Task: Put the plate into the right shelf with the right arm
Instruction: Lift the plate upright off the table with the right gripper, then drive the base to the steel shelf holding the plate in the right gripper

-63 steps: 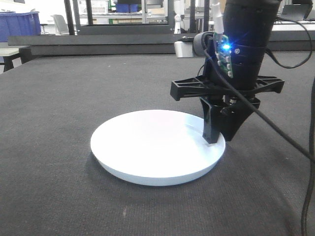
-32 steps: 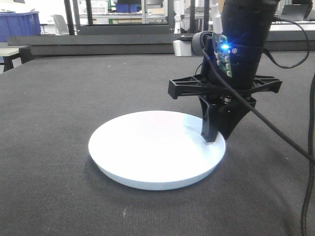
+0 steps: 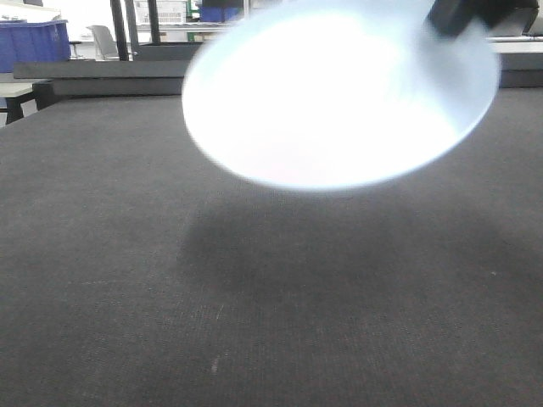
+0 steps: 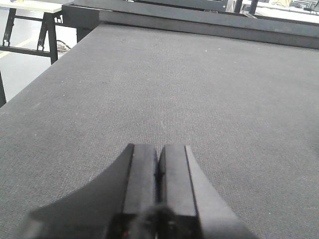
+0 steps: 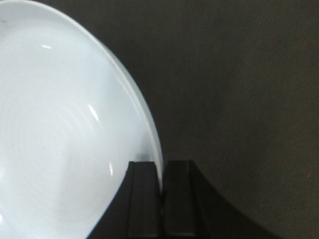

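One plate aloft (tilted), right fingers pinching

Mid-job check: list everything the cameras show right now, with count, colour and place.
plate: one, white, held tilted in the air above the table, blurred in the front view
table: one, dark grey textured top, under the plate and carrying its shadow
crate: one, blue, far background at the left edge of the front view
right pincer: one, black, shut on the plate's rim
left pincer: one, black, fingers pressed together with nothing between them, above bare table
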`<control>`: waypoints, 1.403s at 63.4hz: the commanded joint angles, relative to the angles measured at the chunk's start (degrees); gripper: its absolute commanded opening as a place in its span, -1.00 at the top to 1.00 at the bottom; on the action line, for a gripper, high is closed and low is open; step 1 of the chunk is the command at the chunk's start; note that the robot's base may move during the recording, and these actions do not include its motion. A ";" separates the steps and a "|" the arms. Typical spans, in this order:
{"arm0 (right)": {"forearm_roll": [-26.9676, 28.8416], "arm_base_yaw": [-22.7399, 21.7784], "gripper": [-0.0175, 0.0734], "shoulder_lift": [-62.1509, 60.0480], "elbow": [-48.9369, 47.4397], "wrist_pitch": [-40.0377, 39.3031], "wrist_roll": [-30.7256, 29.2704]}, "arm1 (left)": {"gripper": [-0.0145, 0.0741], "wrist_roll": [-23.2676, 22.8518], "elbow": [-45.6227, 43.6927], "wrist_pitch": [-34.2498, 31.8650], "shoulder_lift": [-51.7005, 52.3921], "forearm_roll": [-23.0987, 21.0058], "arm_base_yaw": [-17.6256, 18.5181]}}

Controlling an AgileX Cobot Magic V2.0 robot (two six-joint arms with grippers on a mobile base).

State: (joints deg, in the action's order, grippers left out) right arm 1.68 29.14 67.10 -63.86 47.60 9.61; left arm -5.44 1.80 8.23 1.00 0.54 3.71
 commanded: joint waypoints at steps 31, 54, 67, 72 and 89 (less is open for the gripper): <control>-2.68 -0.02 0.49 -55.00 30.38 -32.04 0.16 | 0.78 -0.34 0.57 -4.83 0.24 -0.13 0.38; -2.68 -0.02 0.49 -58.59 36.60 -42.20 0.11 | 0.78 -0.34 0.57 -4.83 0.24 -0.13 0.38; -2.68 -0.02 0.49 -58.59 36.60 -42.20 0.11 | 0.78 -0.34 0.57 -4.83 0.24 -0.13 0.38; -2.68 -0.02 0.49 -58.59 36.60 -42.14 0.11 | 0.78 -0.34 0.57 -4.83 0.24 -0.13 0.38; -2.68 -0.02 0.49 -58.59 36.60 -42.08 0.11 | 0.78 -0.34 0.57 -4.83 0.24 -0.13 0.38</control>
State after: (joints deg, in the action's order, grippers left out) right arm -0.38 29.14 7.89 -25.58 11.57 9.61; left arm -5.44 1.80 8.23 1.00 0.54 3.71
